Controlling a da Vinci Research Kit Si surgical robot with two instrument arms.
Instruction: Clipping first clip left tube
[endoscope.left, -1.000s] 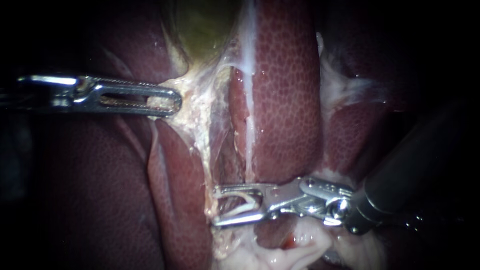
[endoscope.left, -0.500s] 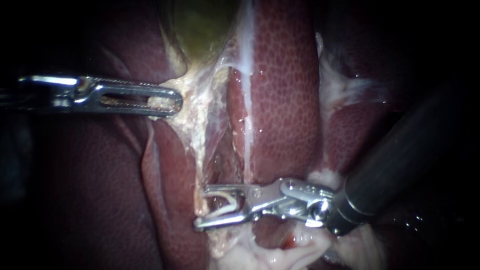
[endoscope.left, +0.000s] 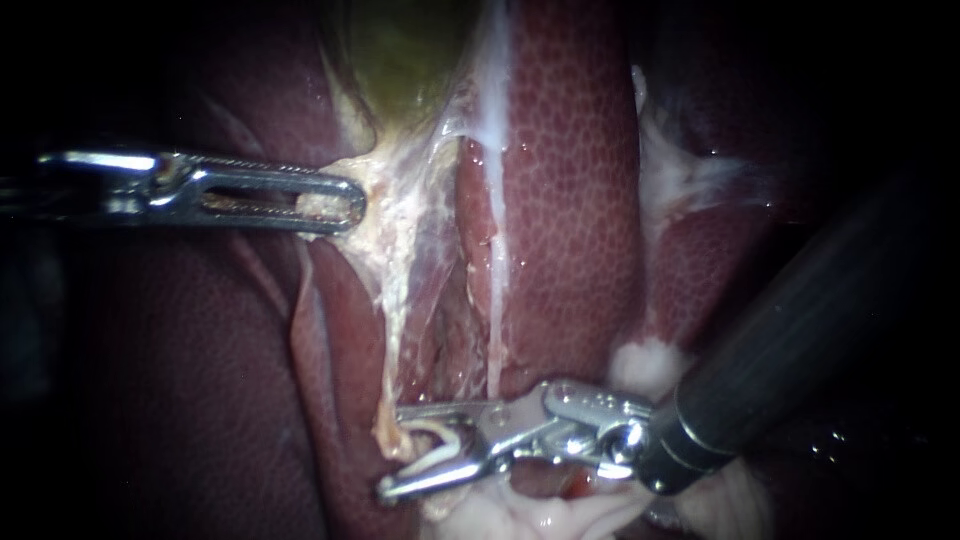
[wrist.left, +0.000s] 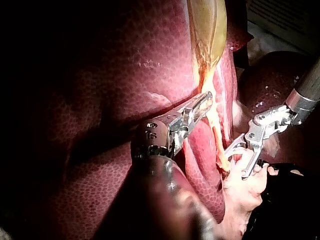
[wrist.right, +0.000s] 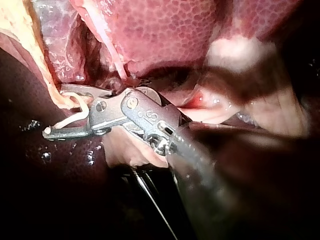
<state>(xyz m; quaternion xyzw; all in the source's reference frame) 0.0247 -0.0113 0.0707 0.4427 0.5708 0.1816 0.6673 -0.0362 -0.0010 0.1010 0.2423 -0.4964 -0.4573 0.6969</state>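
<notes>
Left instrument (endoscope.left: 338, 205) grips tissue (endoscope.left: 392, 205); right instrument (endoscope.left: 395, 451) holds clip (endoscope.left: 455, 438).

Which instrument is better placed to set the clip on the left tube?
The right instrument: its jaws hold a white clip right beside the left tube. The left instrument is shut on pale tissue by the gallbladder, holding it stretched.

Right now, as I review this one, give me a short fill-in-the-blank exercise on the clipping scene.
My slender silver left instrument grips pale yellowish tissue just under the greenish ___.
My dark-shafted right instrument holds in its pincer an open white ___.
The dark red mottled organ around both is the ___.
Missing: gallbladder; clip; liver.
</notes>
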